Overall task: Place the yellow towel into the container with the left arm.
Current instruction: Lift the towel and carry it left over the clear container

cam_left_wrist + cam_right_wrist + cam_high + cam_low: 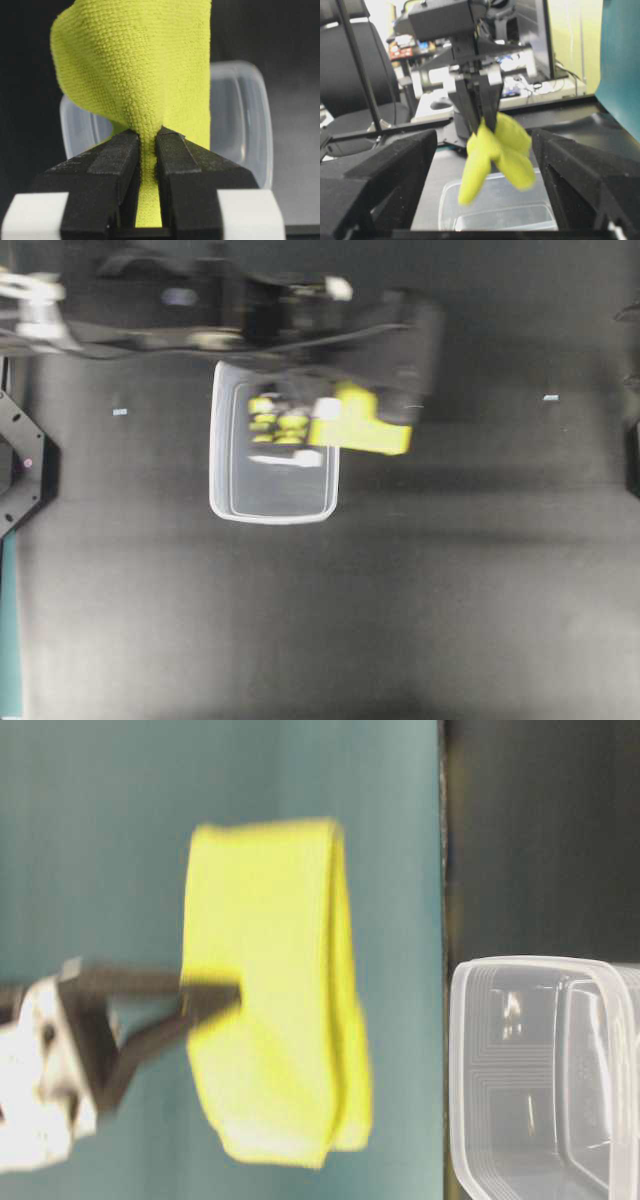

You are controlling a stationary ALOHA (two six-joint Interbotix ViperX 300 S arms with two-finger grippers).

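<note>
Pinching yellow towel (145,70) | left gripper (148,150) clenched; cloth dangling above container (240,120)

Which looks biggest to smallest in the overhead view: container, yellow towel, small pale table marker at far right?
1. container, clearly the largest outline.
2. yellow towel, though the left gripper hides part of it and it hangs nearer the camera, so its look is inflated.
3. table marker, tiny.
</note>
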